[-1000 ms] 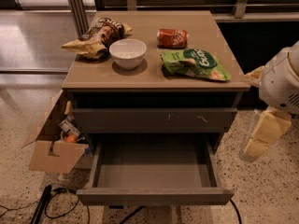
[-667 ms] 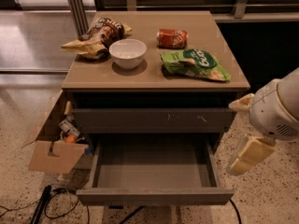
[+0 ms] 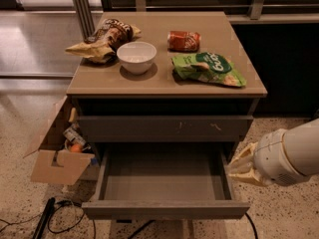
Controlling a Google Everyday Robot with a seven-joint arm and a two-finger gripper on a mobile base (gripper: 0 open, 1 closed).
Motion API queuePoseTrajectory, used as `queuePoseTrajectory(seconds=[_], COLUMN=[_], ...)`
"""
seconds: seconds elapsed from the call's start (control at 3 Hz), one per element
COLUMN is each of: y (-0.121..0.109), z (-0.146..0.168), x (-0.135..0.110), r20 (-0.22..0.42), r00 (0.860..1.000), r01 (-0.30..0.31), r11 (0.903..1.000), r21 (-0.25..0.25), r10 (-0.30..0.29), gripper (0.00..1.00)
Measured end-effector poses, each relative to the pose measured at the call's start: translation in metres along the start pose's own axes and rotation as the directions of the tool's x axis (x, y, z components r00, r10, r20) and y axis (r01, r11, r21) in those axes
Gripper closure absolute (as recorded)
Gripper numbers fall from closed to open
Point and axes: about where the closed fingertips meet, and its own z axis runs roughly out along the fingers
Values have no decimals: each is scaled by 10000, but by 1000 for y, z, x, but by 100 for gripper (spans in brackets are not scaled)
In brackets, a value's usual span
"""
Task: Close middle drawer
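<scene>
The middle drawer (image 3: 164, 209) is pulled far out of the grey-brown cabinet, with its plain flat front facing me and its grey box interior (image 3: 164, 171) bare. Above it is the drawer front with small pale scratches (image 3: 164, 128), pushed in. My gripper (image 3: 242, 165), pale and on a white arm (image 3: 291, 156), hangs at the right of the open drawer, next to its right side wall and behind its front panel. It holds nothing that I can see.
On the cabinet top (image 3: 164, 81) lie a brown snack bag (image 3: 102, 39), a white bowl (image 3: 136, 57), a red can (image 3: 183, 40) and a green chip bag (image 3: 209, 68). An open cardboard box (image 3: 57, 151) stands at the left. Black cables (image 3: 55, 215) lie on the floor.
My arm and gripper have come down and to the left, from beside the cabinet's upper right to the right side of the open drawer. The drawer has not moved.
</scene>
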Motion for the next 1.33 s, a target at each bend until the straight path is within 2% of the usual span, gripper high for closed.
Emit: queuePoseTrajectory(seconds=[0.33, 0.67, 1.0, 1.33], y=[-1, -1, 0, 3], z=[-3, -3, 1, 32], x=[-2, -2, -2, 5], r20=[-53, -54, -5, 135], r00=[10000, 10000, 10000, 9989], r01=[44, 45, 6, -459], r11=[10000, 10000, 10000, 9989], r21=[38, 38, 12, -79], r10=[-44, -45, -6, 460], gripper=[93, 100, 100, 100])
